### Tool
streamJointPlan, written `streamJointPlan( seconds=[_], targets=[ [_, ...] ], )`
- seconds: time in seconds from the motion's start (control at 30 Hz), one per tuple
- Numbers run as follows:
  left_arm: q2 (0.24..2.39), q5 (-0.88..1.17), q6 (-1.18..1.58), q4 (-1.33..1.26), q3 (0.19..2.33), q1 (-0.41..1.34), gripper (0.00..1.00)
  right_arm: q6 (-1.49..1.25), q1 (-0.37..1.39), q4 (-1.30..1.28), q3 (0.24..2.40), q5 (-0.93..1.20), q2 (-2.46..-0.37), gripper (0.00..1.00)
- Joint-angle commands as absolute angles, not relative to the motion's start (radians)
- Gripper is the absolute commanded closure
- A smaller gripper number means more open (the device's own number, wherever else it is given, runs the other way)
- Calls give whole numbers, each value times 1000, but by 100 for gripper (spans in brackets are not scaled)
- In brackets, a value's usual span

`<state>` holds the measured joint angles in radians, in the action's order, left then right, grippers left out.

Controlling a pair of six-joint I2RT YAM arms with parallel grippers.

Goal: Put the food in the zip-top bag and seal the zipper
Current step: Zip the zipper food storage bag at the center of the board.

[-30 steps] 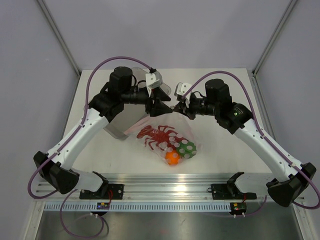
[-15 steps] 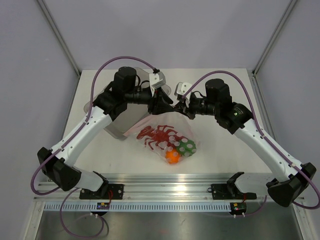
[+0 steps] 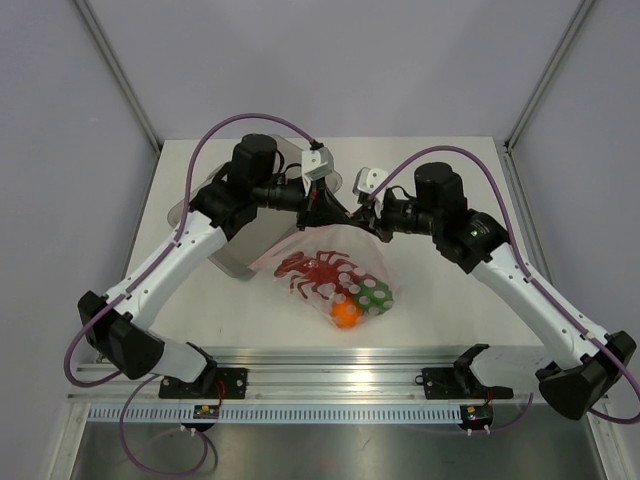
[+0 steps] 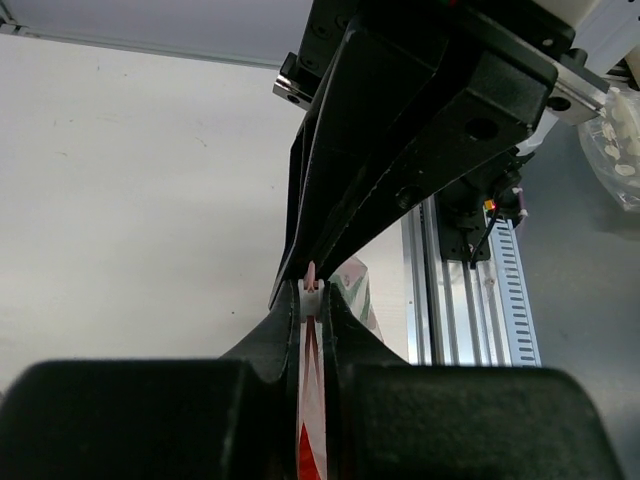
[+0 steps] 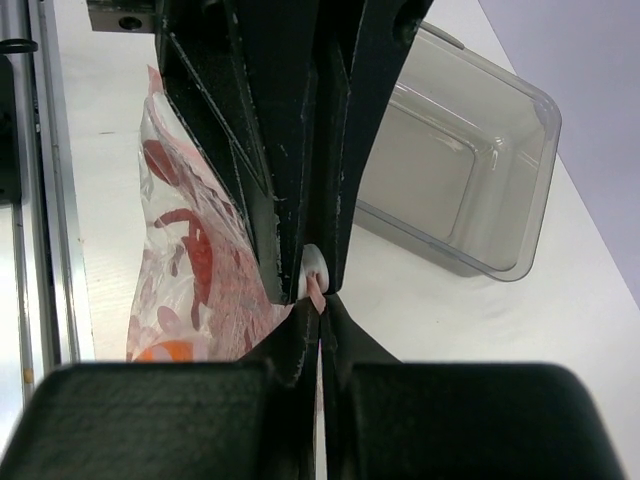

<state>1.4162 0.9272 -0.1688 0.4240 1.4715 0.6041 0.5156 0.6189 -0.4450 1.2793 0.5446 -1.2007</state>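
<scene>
Both arms meet nose to nose over the middle of the table (image 3: pixel 450 290).

Left claw (image 4: pixel 311 318): pinched tight on the zipper (image 4: pixel 310 292). The pink strip is sandwiched between its fingertips with no gap showing.

Right claw (image 5: pixel 320 318): comes in head-on from the opposite side and is also clamped down on that same strip. In both wrist views the two sets of tips sit right against each other at one spot on the mouth edge. From overhead I can't separate them.

Zip-top bag (image 3: pixel 335 262): held up by that pinch point, mouth edge at the far side. The body drapes toward the near edge and hangs clear of the table. Can't tell whether the zipper is pressed shut along the rest of its length.

Food, all three pieces inside the bag and seen through the plastic:
- lobster (image 3: pixel 318 272) lies across the middle
- green pepper (image 3: pixel 373 294) is at the near right corner
- orange fruit (image 3: pixel 346 315) is just beside the pepper, at the nearest tip of the bag

Clear rigid tray (image 3: pixel 238 250) stands upright on the table left of the bag, partly under the left forearm. The bag's left edge is right at its corner.

Aluminium rail (image 3: pixel 330 375) runs along the near edge, carrying both arm bases.
</scene>
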Motion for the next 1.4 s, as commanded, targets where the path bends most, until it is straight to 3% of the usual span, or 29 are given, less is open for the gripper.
streamJointPlan(
  seconds=[0.0,0.33,0.6,1.37],
  targets=[
    [1436,1005,-195,442,1516,607,100,500,606,-376,1273,565,-1135,100],
    [1488,1019,-167,466,1522,607,100,293,601,-26,1059,354,-982,100],
    [1414,919,-129,353,1434,607,100,275,603,-48,1048,290,-960,100],
    [1353,831,-176,420,1344,437,100,293,440,-52,911,-60,-784,100]
  ],
)
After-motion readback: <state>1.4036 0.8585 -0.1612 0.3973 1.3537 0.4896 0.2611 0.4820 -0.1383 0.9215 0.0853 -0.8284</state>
